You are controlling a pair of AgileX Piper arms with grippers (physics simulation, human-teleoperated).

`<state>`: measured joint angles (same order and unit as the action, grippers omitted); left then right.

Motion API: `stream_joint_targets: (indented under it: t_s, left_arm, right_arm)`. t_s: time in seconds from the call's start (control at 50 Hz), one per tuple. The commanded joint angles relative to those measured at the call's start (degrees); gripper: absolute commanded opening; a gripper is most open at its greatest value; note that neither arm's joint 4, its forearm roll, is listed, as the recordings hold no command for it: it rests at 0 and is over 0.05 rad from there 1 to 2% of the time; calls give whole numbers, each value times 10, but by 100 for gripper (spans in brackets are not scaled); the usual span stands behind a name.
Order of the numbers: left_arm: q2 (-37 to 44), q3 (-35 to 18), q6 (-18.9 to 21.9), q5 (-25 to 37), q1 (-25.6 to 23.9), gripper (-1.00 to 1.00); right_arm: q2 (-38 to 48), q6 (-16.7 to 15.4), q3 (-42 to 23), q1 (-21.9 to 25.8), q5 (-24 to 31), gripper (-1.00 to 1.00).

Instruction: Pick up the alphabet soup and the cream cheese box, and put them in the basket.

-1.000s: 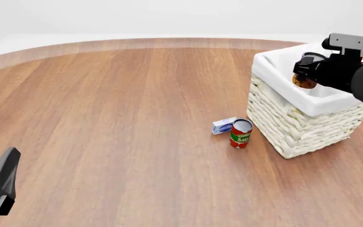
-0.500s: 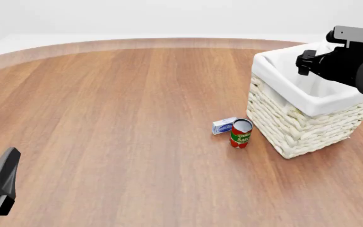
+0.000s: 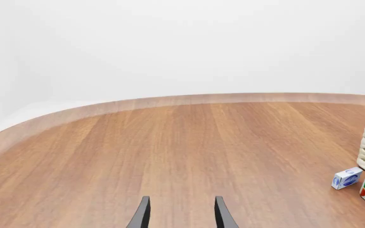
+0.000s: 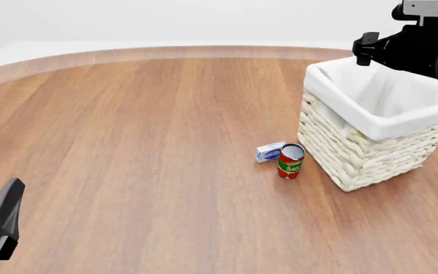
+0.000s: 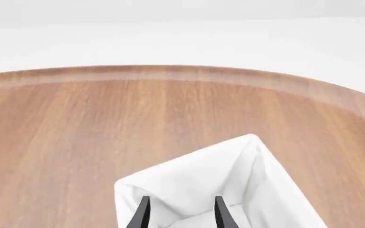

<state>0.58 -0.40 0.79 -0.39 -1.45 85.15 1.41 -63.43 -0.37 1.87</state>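
A: Where does the right end effector (image 5: 178,211) sit, and what is it carrying?

B: It hangs above the basket (image 4: 371,151), over the far part of the white lining. In its wrist view the two fingers stand apart with only cloth between them, so it is spread and carrying nothing. I'd judge that height is there to clear the rim.

A: And the alphabet soup?

B: I cannot see it in any view. The basket's inside is only partly shown, so it may lie in there, but I can't confirm that.

A: The cream cheese box (image 4: 270,151)?

B: It lies flat on the worktop (image 4: 143,142), just beside the tomato sauce can (image 4: 291,160) and near the basket's front-left wall. Its long axis runs roughly across the front view, the right end tipped slightly away from the camera, with a blue-printed face showing. The can stands upright and touching or nearly touching it; I can't tell which. That crowding probably calls for a grip across the box's short side, from above.

A: The left end effector (image 3: 180,213)?

B: Low at the near left, well apart from everything, fingers parted and empty. It looks parked, out of the way
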Motion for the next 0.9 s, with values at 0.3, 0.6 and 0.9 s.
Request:
stream_joint_targets:
  t_s: [0.3, 0.6, 0.9]
  left_arm:
    - [0, 0, 0, 0, 0, 100]
    - [-1, 0, 0, 0, 0, 100]
    - [-1, 0, 0, 0, 0, 100]
  right_arm:
    - [-51, -74, -57, 78, 59, 100]
    - [-16, -141, -136, 146, 108, 100]
    - [28, -184, -227, 202, 184, 100]
